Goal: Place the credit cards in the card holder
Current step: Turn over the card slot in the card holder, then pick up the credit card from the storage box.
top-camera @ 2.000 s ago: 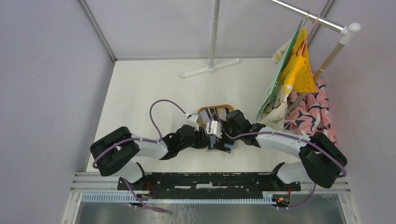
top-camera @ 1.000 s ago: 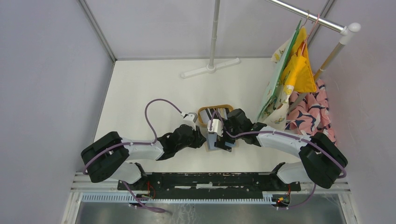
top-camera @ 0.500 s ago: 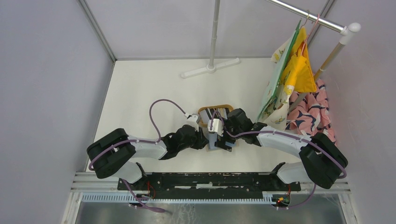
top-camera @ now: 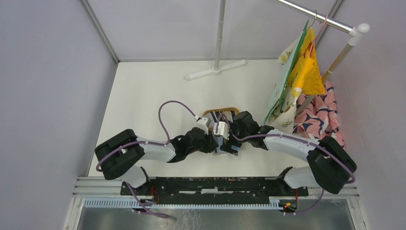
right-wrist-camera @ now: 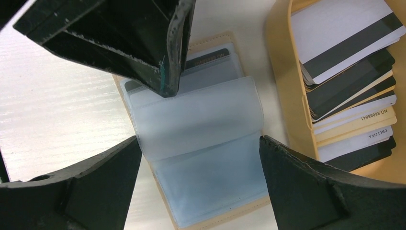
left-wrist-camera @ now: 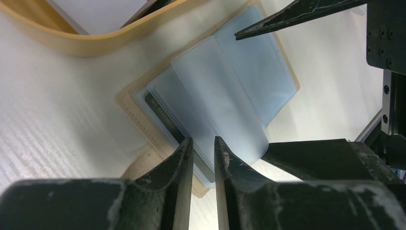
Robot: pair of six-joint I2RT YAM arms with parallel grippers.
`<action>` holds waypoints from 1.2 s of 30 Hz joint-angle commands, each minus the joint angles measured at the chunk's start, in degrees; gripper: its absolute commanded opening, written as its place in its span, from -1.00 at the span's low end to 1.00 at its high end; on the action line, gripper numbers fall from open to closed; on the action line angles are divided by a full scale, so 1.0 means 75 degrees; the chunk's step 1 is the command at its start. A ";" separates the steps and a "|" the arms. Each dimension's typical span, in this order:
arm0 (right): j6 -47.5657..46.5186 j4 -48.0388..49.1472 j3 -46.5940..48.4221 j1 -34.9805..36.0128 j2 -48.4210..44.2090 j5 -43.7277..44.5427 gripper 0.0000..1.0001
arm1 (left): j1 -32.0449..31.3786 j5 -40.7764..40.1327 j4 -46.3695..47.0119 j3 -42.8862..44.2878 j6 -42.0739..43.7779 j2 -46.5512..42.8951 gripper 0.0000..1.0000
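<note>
My left gripper (left-wrist-camera: pixel 203 142) had its jaws drawn to a narrow slit, tips at the clear blue sleeves, and I could not tell whether they pinched anything. My right gripper (right-wrist-camera: pixel 200 143) stood released, its jaws spread wide, one on either side of the small beige folding card holder (right-wrist-camera: pixel 215 191). The holder lay open and flat on the white table (right-wrist-camera: pixel 57 110), just beside the oval light-wood tray (right-wrist-camera: pixel 280 72). Inside the holder, one translucent blue plastic sleeve (right-wrist-camera: pixel 196 112) arched up loosely over the others. A dark card (right-wrist-camera: pixel 210 53) sat in a lower pocket at the end under the left gripper. The tray held a fanned stack of thin plastic credit cards (right-wrist-camera: pixel 349 86): a white one with a black stripe on top, and black, cream and white ones beneath.
</note>
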 commanded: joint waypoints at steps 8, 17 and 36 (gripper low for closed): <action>0.0102 0.0158 0.0300 -0.0043 -0.0253 0.0076 0.96 | -0.0117 0.0051 0.0332 0.0451 0.0140 0.0112 -0.42; 0.0085 0.0339 0.0206 -0.0146 -0.0561 0.0755 0.96 | -0.0123 0.0002 0.0302 0.0455 0.0152 0.0080 -0.41; -0.0486 -0.0286 0.0315 -0.0917 -0.0806 0.1102 0.96 | -0.0128 -0.0565 -0.0026 0.0121 0.0514 -0.1040 -0.41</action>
